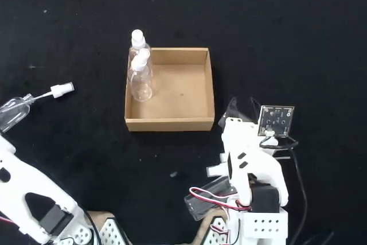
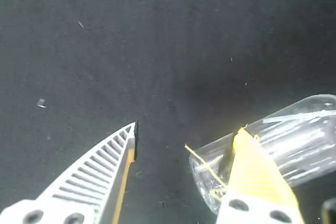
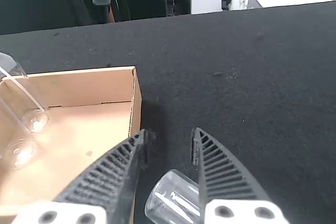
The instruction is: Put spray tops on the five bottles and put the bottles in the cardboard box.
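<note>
A black cloth covers the table [image 1: 298,38]. At its far edge there are dark things and a bit of white wall.

The left gripper [image 2: 187,127] is about half open and holds nothing. It has one white finger and one yellow finger. A clear lying bottle [image 2: 296,140] is right by the yellow finger. That finger hides a bit of it. The white finger is well apart from it, over bare cloth. In the high view a white spray top [image 1: 62,90] lies just past the neck of this bottle. Its thin tube points at the bottle's mouth. I cannot tell if the tube is inside.

The right gripper [image 3: 169,132] has black fingers. They are part way open. The round end of a clear loose bottle [image 3: 170,203] sits low between them, back from the tips. A thin dark gap shows between it and one finger.

The cardboard box [image 1: 170,124] is just beside the right gripper, on its left. A near capped bottle [image 1: 140,78] and a far capped bottle [image 1: 138,41] stand up in the box. Both are by the wall farthest from that gripper, one behind the other. Each has a white spray top on.
</note>
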You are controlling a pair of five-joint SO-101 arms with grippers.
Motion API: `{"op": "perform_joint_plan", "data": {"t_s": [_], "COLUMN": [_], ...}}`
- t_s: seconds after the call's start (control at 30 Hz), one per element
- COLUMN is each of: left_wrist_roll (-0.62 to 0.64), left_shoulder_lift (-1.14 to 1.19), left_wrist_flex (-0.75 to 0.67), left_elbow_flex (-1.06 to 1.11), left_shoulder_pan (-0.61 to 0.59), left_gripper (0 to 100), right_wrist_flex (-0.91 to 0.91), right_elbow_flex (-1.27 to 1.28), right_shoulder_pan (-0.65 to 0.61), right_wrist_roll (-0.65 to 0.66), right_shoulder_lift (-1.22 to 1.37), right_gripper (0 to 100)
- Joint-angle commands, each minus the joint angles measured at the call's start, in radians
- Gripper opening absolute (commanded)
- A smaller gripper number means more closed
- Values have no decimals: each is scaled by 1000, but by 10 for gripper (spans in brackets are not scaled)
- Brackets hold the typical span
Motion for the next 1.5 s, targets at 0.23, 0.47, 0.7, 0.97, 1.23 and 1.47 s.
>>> {"op": "perform_joint_plan", "data": {"t_s": [0.23, 0.47, 0.7, 0.97, 1.23, 1.47], "left_wrist_roll": [-359, -311, -221, -446, -494, -562], "left_shoulder_lift": [-213, -218, -439, -624, -554, -445], "left_wrist_flex": [20, 23, 25, 17, -6, -31], "left_elbow_flex": [-36, -1, 280, 733, 740, 694], "left_shoulder_pan": [21, 102, 130, 200, 242, 243], "left_gripper": [218, 219, 219, 219, 302, 297], "right_wrist_flex": [-28, -28, -28, -28, -28, -28], "right_elbow_flex": [-15, -15, -15, -15, -15, -13], "right_shoulder_pan": [-11, -11, -11, -11, -11, -11], "right_wrist_roll": [9, 9, 9, 9, 9, 9], "right_shoulder_lift": [-94, -94, -94, -94, -94, -94], "right_gripper": [129, 129, 130, 130, 130, 130]}}
